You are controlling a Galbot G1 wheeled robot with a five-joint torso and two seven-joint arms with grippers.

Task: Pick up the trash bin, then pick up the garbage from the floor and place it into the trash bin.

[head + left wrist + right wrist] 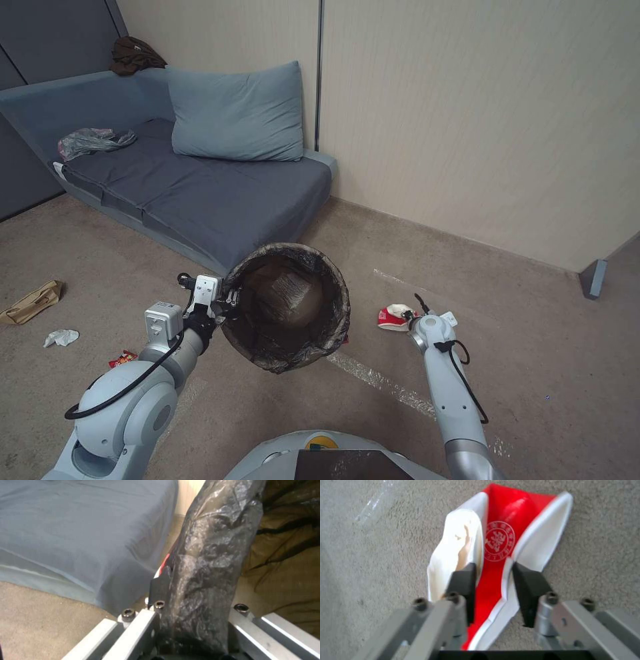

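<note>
The trash bin (339, 303), lined with a dark bag, hangs tilted above the floor with its mouth toward me. My left gripper (227, 303) is shut on its rim (206, 567), one black finger (160, 590) outside the liner. A crushed red-and-white paper cup (393, 317) lies on the carpet to the right of the bin. My right gripper (408, 315) is down at it, its pads (465, 580) closing on the cup's red fold (500, 537). More garbage lies far left: a tan paper bag (32, 301), a white tissue (60, 337) and a red wrapper (122, 359).
A grey sofa (200, 193) with a pillow (237, 113) and a grey plastic bag (93, 141) stands behind the bin, its corner close to the rim. A beige wall (480, 133) runs behind the cup. Clear tape strips (380, 381) are stuck on the carpet.
</note>
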